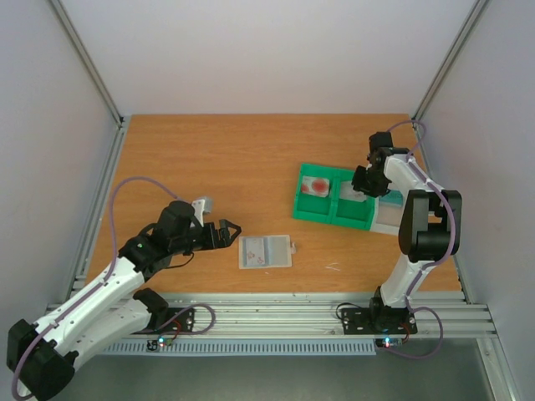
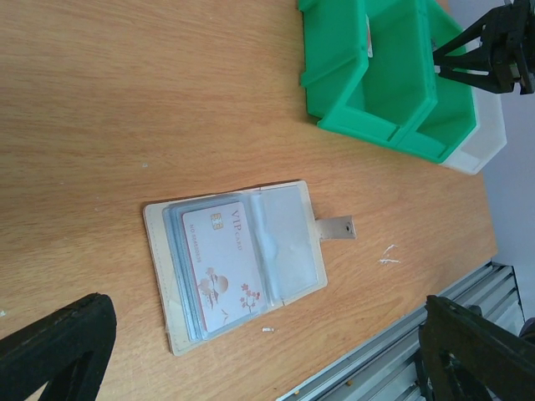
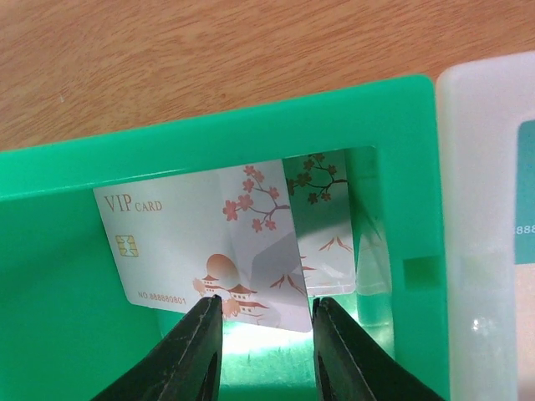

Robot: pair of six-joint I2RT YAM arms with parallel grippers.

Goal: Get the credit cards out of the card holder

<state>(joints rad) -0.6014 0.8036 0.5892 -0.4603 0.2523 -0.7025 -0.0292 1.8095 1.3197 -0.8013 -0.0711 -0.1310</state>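
Left wrist view shows the left gripper (image 2: 267, 322) wide open, its two dark fingers (image 2: 58, 351) at the lower corners of the picture, and it holds nothing. Between them, on the wooden bench (image 2: 125, 100), the card holder (image 2: 288, 242) lies flat and opened, its small tab (image 2: 337, 228) pointing to the bench edge. One pocket has a stack of cards with a white VIP card (image 2: 221, 267) on top. The other pocket looks without a card. The fingers do not touch the holder.

From the top camera the left gripper (image 1: 234, 236) is just beside the card holder (image 1: 266, 251), on its left.

The right gripper (image 3: 266, 311) hangs over the right compartment of the green tray (image 3: 209, 134). Its fingers (image 3: 201, 351) stand a little apart, with a narrow gap. A pale VIP card with blossoms (image 3: 192, 242) lies in the compartment below them, and its lower edge shows in the gap. I cannot tell whether the fingers touch it. A second card (image 3: 326, 225) lies partly under it. Beside the tray stands a clear plastic box (image 3: 481, 167) with a teal card (image 3: 527, 184) inside.
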